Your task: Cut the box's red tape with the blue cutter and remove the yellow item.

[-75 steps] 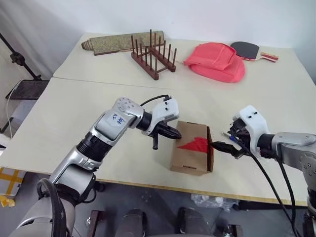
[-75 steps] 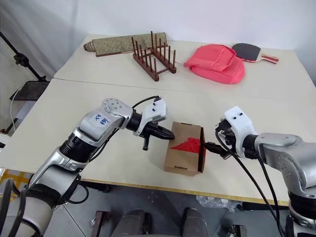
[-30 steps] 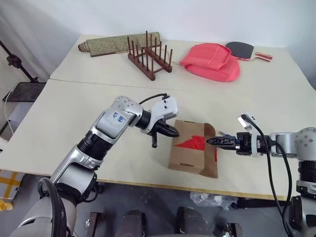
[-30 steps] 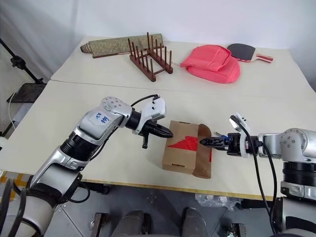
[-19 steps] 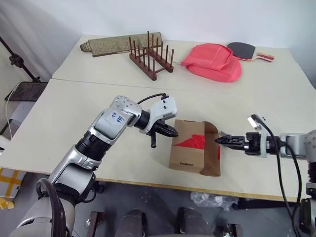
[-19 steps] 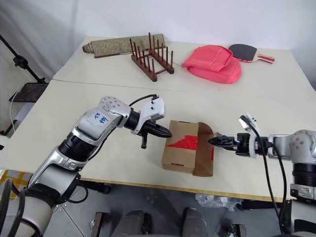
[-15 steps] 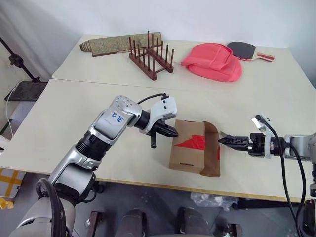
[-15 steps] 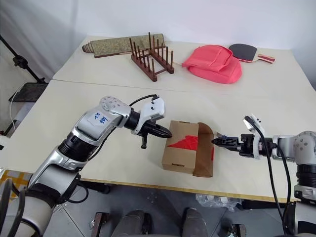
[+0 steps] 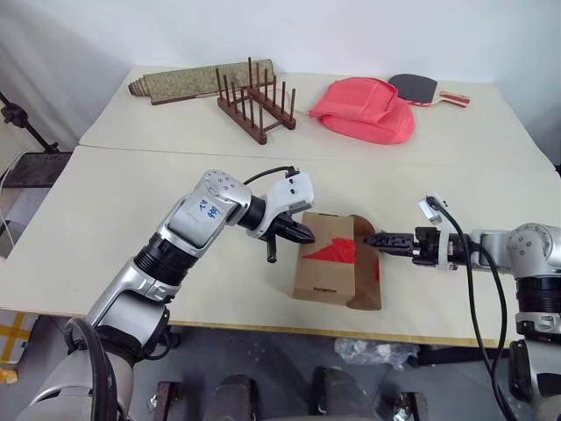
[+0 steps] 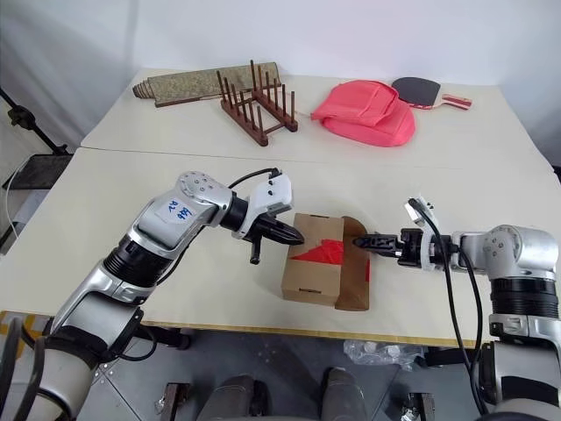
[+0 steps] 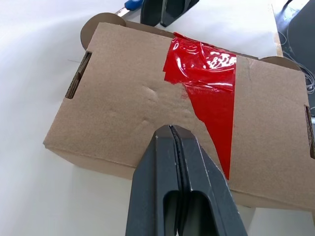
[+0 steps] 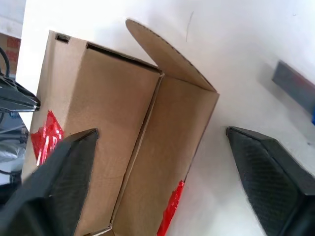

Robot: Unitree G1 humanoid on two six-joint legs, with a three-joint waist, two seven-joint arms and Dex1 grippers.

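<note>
Fingers of left gripper [image 11: 175, 147] pressed together, tip at top of box [image 9: 324, 263] near table [image 9: 114, 219] front edge, beside red tape [image 11: 209, 93]. Right gripper [image 9: 379, 239] fingers spread at opened right-end flap. Yellow item probably inside, hidden. Next: pinch the flap.

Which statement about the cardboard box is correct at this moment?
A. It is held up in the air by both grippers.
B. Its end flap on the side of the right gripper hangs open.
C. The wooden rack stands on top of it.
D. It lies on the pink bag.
B: the box rests on the table, and its end flap facing the right gripper hangs open.
</note>
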